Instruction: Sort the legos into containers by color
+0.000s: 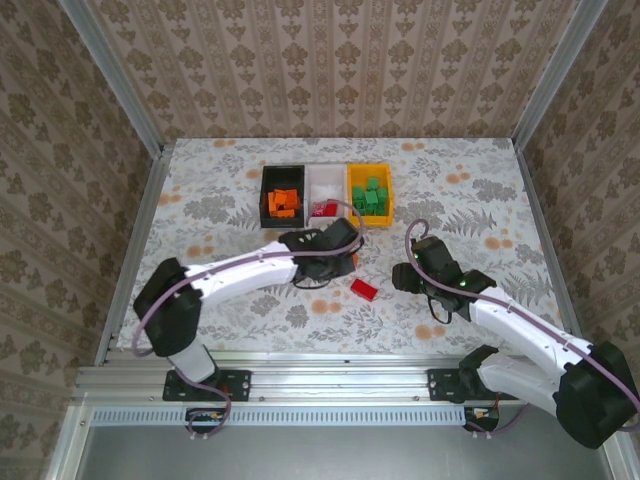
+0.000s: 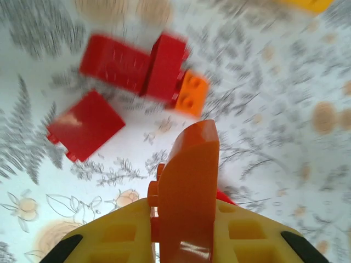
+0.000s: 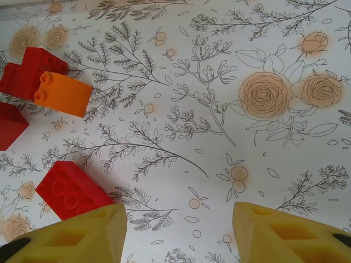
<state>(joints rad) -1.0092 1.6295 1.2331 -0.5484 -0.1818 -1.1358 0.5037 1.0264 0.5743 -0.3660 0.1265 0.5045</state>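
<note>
**Fig.** Left gripper [image 1: 345,252] clamped on an orange brick [image 2: 189,181], just at 6 o'clock of the white bin [image 1: 325,178]. The brick's long axis runs 12-to-6 in the left wrist view, studs toward 9 o'clock. Right gripper [image 3: 178,219]: jaws apart, holding nothing, above the floral cloth [image 1: 480,200]. The black bin [image 1: 266,195] and yellow bin [image 1: 389,195] flank the white bin. A red brick [image 1: 364,289] lies between the grippers. Open cloth lies at 3 and 9 o'clock, and wallpapered walls [image 1: 330,60] enclose the table.

no writing, label, brand, number or sign is legible on any surface.
</note>
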